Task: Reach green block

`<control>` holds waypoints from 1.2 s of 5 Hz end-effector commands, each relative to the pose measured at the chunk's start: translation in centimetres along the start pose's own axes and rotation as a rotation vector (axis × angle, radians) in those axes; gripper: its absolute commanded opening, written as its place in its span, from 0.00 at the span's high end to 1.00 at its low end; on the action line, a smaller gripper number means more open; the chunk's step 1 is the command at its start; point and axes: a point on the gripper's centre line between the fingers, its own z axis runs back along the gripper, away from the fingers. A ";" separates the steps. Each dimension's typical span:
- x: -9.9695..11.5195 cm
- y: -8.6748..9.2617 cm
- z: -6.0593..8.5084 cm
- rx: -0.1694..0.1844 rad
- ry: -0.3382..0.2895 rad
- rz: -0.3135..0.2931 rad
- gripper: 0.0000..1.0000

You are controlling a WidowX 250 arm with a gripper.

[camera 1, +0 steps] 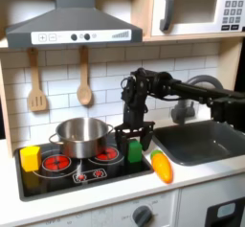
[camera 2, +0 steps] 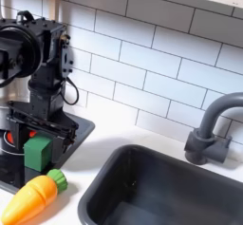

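Green block [camera 1: 135,151] stood upright, long axis vertical, at the stovetop's [camera 1: 57,184] front corner toward the first exterior view's right; also seen in the second exterior view [camera 2: 38,153]. Gripper [camera 1: 135,135] hung directly above it, fingers [camera 2: 54,134] spread apart, straddling the block's top; contact could not be judged. Orange carrot toy [camera 1: 162,166] lay just beside on the counter. Steel pot [camera 1: 82,135] sat behind, yellow block [camera 1: 31,158] at the far corner.

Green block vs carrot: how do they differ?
The green block is a squared green shape standing upright; the carrot is orange with a green end, tapered and rounded, lying on its side. The carrot is the longer of the two. The block sits right below the tool on the stove's edge; the carrot lies on the counter. Both are small toys.
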 end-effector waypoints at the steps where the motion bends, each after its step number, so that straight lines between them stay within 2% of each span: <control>1: 0.0 -0.1 -0.9 0.001 0.028 -0.020 0.00; 3: -0.1 -0.1 -1.9 -0.006 0.055 -0.018 0.00; 4: 0.1 -0.1 -1.7 -0.004 0.045 -0.023 0.00; 5: 0.2 -0.3 -1.2 -0.022 0.009 -0.077 0.00; 6: 0.2 -0.1 -1.6 -0.005 0.024 -0.071 0.00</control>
